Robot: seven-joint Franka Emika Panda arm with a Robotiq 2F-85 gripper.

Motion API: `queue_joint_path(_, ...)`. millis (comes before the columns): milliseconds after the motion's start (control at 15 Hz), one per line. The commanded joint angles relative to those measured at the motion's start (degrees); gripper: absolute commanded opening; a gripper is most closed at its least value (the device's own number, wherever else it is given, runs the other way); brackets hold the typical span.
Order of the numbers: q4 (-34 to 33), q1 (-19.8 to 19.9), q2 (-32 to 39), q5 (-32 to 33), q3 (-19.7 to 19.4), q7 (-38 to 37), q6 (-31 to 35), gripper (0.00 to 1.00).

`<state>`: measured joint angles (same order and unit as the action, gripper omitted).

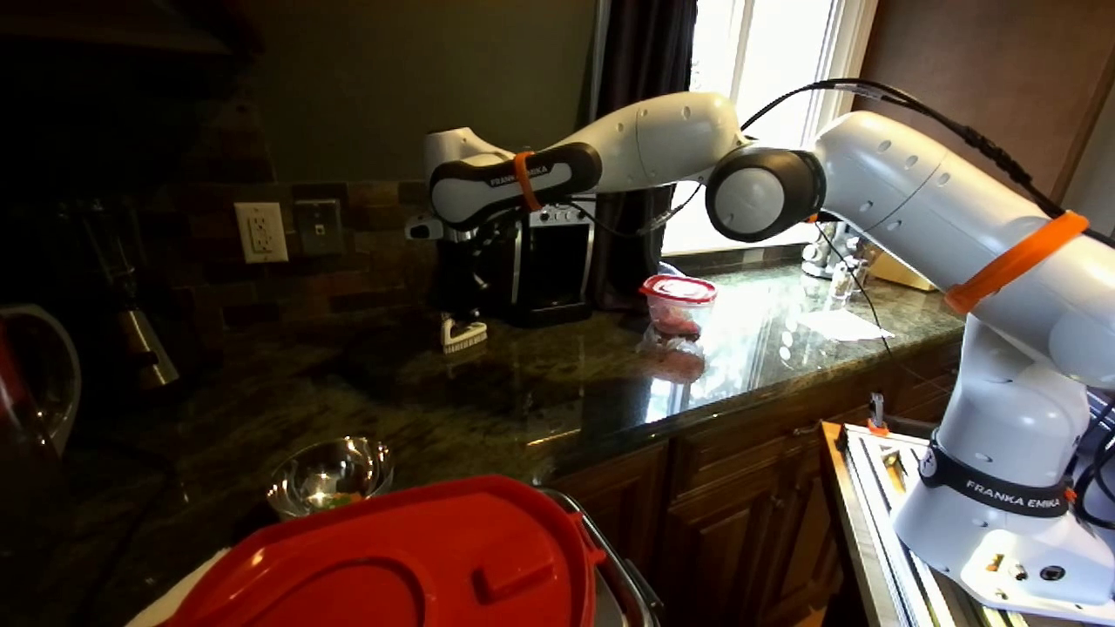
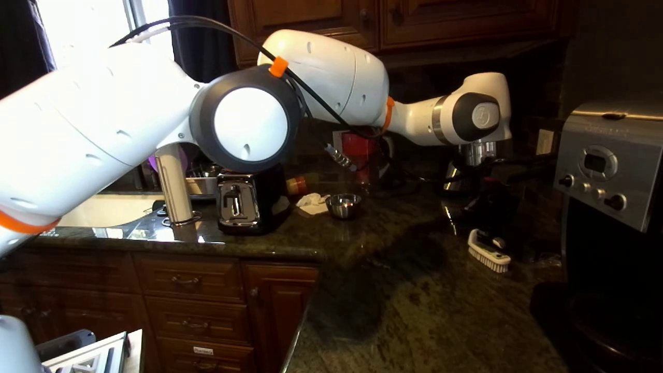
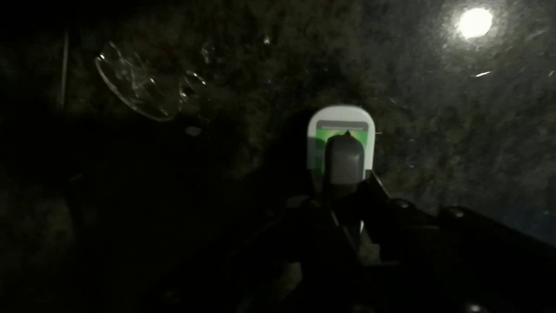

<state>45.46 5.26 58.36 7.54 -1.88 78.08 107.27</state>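
Black fingers [image 3: 375, 198] pinch your white brush [image 2: 488, 255] by its gray handle [image 3: 345, 161], down low at the table [image 2: 414, 311]; you can't tell if it touches. Near it stands your coffee machine [image 2: 611, 166], then farther off, a tub [image 1: 681, 315] with a red lid [image 1: 684, 288].

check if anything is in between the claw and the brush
Nothing visible is: in the wrist view the claw is closed on the brush at its handle. What looks like clear plastic lies off to one side.
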Motion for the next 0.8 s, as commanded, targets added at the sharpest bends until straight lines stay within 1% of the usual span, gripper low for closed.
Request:
queue_joint_path(0,-8.22,-0.70,6.33,1.53,-3.31,-8.68,3.54,0.06)
queue_joint_path(200,-11.84,-0.92,9.19,2.51,-6.39,-16.02,4.57,0.06)
queue_joint_path(467,-15.24,-1.51,11.56,3.89,-10.33,-25.37,3.94,0.06)
queue_joint_path(600,-15.35,-2.07,11.14,4.10,-10.75,-26.43,3.58,0.06)
queue_joint_path(733,-13.97,-2.82,8.89,3.89,-9.94,-23.50,3.13,0.06)
